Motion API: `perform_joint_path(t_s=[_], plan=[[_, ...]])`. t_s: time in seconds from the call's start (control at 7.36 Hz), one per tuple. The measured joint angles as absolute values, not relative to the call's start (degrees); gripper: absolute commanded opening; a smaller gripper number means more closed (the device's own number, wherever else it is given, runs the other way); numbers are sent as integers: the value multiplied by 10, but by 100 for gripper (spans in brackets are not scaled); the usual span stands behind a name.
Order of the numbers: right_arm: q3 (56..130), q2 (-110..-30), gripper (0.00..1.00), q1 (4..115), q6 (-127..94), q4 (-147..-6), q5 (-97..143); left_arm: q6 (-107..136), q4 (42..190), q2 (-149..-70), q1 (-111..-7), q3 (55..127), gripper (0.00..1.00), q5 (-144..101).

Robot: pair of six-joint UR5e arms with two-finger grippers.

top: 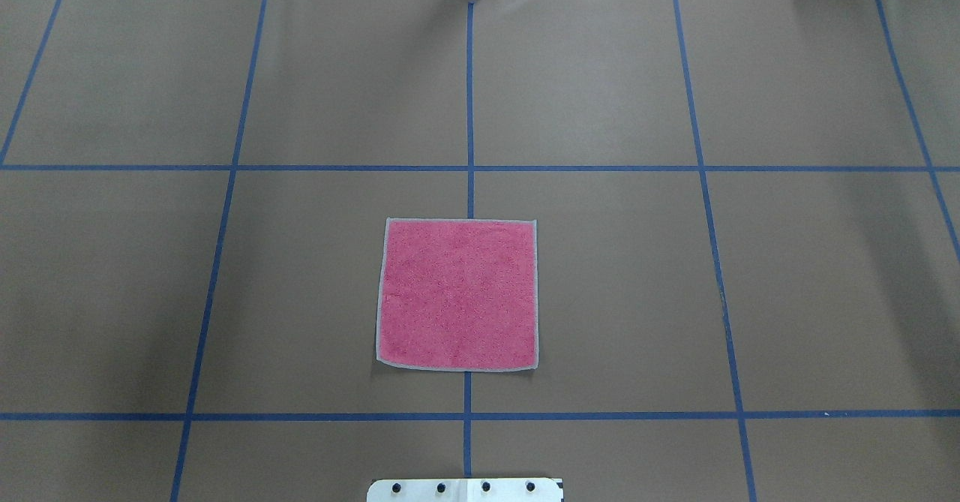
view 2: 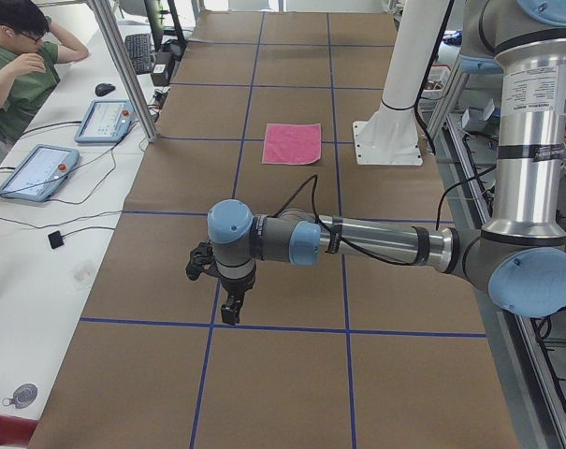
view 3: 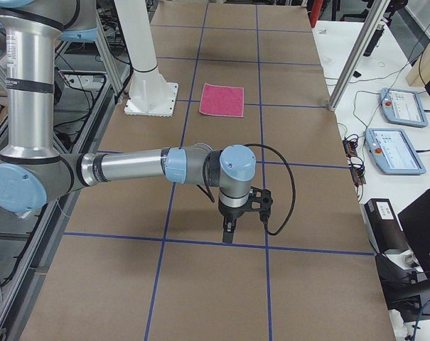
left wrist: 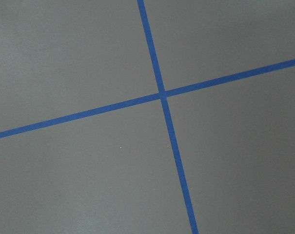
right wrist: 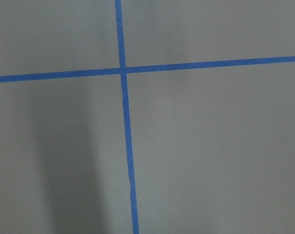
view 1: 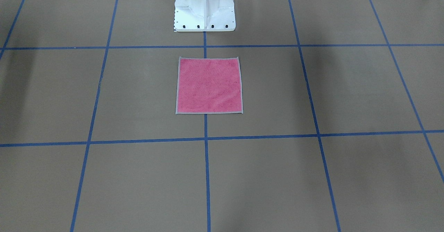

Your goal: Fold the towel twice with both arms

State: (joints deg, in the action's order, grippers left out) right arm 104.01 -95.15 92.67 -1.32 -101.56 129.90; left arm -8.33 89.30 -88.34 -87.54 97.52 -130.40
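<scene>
The towel [view 1: 208, 85] lies flat and unfolded, pink face up with its light grey edging all round, on the brown table in front of the robot's base; it also shows as the towel [top: 458, 294], the towel [view 2: 293, 143] and the towel [view 3: 223, 99]. Neither arm is near it. My left gripper [view 2: 231, 313] hangs over the table far from the towel, toward the table's left end. My right gripper [view 3: 229, 234] hangs likewise toward the right end. Both show only in the side views, so I cannot tell whether they are open or shut. The wrist views show only bare table and blue tape.
The white pedestal base [view 1: 204, 13] stands just behind the towel. Blue tape lines [top: 470, 168] grid the brown table cover. A seated person [view 2: 16, 56] and tablets [view 2: 105, 120] are at a side desk.
</scene>
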Motion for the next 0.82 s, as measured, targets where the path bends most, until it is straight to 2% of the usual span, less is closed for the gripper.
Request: perform_joint_path(t_s=[0.54,0.82], plan=[[1040,-951,99,926,-12,-1015,1299,-83,895,-884,-875,969,100,-1302],[1035,-919,99,922,-29,-1020,1298,-68,895,-907,-873,968,100,-1301]])
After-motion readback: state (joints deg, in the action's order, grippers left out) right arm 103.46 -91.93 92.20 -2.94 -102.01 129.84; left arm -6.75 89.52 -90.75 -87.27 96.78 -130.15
